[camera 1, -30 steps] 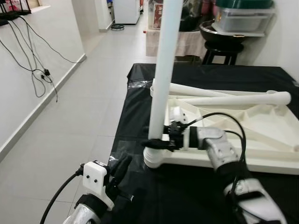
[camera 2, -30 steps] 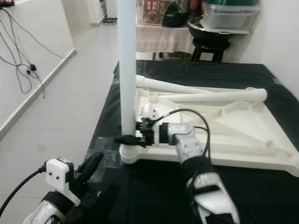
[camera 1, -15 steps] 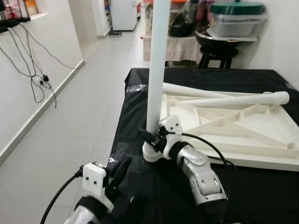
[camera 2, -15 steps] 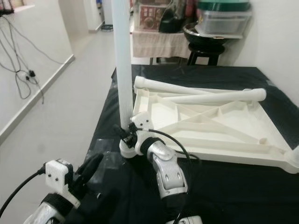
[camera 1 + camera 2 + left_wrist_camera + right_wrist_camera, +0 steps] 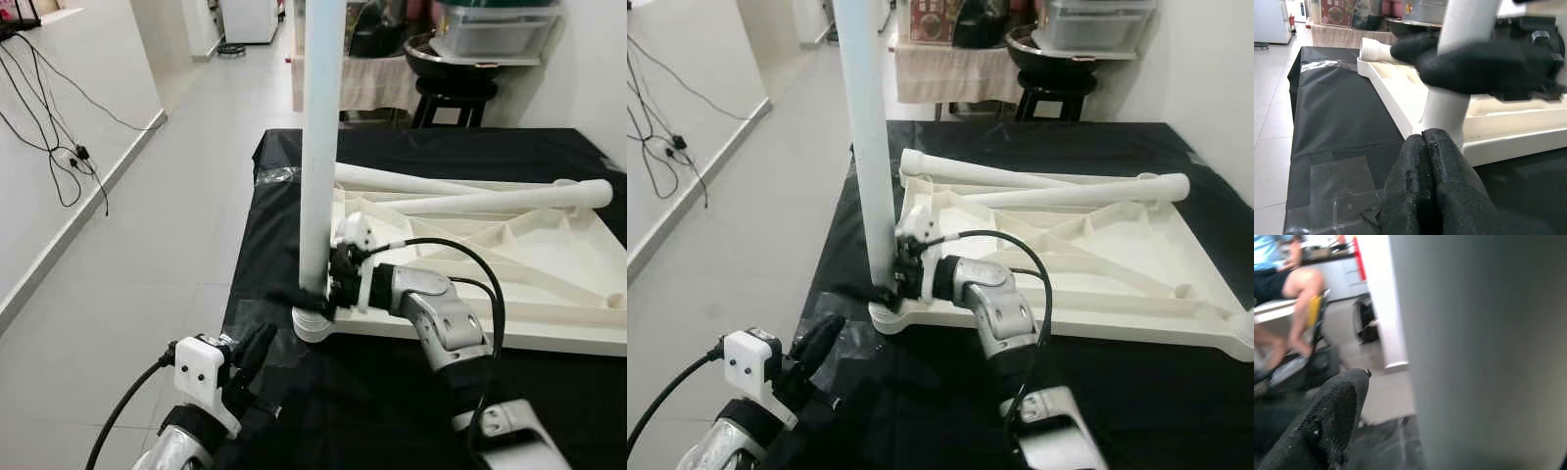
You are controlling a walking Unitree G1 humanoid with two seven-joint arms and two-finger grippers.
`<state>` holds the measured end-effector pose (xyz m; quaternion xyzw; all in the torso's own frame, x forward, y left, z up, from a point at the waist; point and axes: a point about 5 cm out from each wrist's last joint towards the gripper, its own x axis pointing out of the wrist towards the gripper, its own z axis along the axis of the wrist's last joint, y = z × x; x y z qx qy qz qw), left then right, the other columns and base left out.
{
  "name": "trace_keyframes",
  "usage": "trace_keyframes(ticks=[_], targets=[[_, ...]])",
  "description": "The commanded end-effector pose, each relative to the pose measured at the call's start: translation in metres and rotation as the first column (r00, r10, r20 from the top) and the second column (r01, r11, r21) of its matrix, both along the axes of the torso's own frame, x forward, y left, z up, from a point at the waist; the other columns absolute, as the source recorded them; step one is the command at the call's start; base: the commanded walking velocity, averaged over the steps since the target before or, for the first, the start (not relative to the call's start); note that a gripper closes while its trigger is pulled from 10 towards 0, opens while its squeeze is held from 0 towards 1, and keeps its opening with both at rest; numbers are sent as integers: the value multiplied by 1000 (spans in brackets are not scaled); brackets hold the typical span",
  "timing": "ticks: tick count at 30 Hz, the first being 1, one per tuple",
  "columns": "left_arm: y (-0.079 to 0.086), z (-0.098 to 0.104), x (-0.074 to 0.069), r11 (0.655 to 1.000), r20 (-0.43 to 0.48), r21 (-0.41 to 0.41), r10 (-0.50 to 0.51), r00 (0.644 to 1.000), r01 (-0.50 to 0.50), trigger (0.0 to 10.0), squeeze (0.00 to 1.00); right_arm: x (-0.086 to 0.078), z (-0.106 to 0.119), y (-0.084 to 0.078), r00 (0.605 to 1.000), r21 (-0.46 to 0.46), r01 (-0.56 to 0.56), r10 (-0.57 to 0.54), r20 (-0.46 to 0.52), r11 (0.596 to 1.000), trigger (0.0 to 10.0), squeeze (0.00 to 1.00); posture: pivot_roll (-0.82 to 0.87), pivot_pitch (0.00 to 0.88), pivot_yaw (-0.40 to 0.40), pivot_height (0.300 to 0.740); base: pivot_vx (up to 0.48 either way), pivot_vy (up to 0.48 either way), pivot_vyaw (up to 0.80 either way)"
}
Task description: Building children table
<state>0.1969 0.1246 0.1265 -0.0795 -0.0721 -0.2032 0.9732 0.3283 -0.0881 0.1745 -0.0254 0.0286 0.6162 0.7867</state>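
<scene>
Head views: the white tabletop is lying upside down on the black-covered surface. One white leg is standing upright in the tabletop's near-left corner socket. The right pincer is open around that leg just above the socket. Two more legs are lying across the tabletop's far edge. The left pincer is hovering at the near-left, near the surface's edge.

Left wrist view: the left pincer's fingers are pressing together, empty, just before the socket.

Right wrist view: one black finger is lying beside the leg; a seated person is showing beyond.
</scene>
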Motion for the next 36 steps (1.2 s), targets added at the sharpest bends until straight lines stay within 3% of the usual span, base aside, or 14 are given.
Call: trace_keyframes(ticks=[1,5,6,7,8,10,11,26,27,28,29,30,32,36], targets=[[2,-4,0,1000,-18,0,6,1000,-6,10000,0,-1,0,1,995,-25,-101,101,6,995,10000,0,-7,48,-2,740,0,0,0],[2,-4,0,1000,-20,2,6,1000,-6,10000,0,6,3,-4,979,-48,-203,202,-33,978,10000,0,0,45,0,740,0,0,0],[2,-5,0,1000,-20,3,6,1000,-6,10000,0,9,4,-4,973,-36,-223,219,-75,974,7373,0,3,45,-1,740,0,0,0],[2,-5,0,1000,-20,3,6,1000,-6,10000,0,9,4,-4,973,-36,-223,219,-75,974,7373,0,3,45,-1,740,0,0,0],[2,-5,0,1000,-21,3,6,1000,-6,10000,0,11,4,-4,968,-27,-235,231,-97,972,3961,0,5,45,-1,740,0,0,0],[2,-5,0,1000,-21,3,6,1000,-6,10000,0,11,4,-4,968,-27,-235,231,-97,972,3961,0,5,45,-1,740,0,0,0],[2,-5,0,1000,-21,4,6,1000,-6,10000,0,13,3,-5,966,-21,-236,232,-111,972,0,0,6,45,0,740,0,0,0],[1,-6,-3,1000,-23,2,4,1000,-4,10000,0,2,-12,-32,986,-18,-144,142,-92,989,0,0,-5,52,-8,740,0,0,0],[1,-6,-4,1000,-23,2,4,1000,-4,10000,0,-1,-21,-22,997,-43,33,-36,-74,999,0,0,-4,54,-14,740,0,0,0],[2,-5,-4,1000,-23,2,5,1000,-5,10000,0,-2,-32,-12,908,-45,401,-404,-115,915,0,0,-11,60,-9,740,0,0,0],[3,-5,-5,1000,-24,4,6,1000,-6,10000,0,-19,-44,-1,818,-68,554,-558,-136,829,0,0,-16,66,-1,740,0,0,0],[4,-5,-5,1000,-25,5,6,1000,-5,10000,0,-34,-51,7,794,-97,590,-598,-115,802,0,0,-19,64,2,740,0,0,0],[4,-5,-5,1000,-25,6,5,1000,-5,10000,0,-42,-56,13,815,-107,560,-569,-107,822,0,0,-28,58,2,740,0,0,0],[3,-5,-5,1000,-27,3,1,1000,-1,10000,0,-34,-60,7,812,-121,557,-570,-127,821,0,0,-4,63,-10,740,0,0,0]])
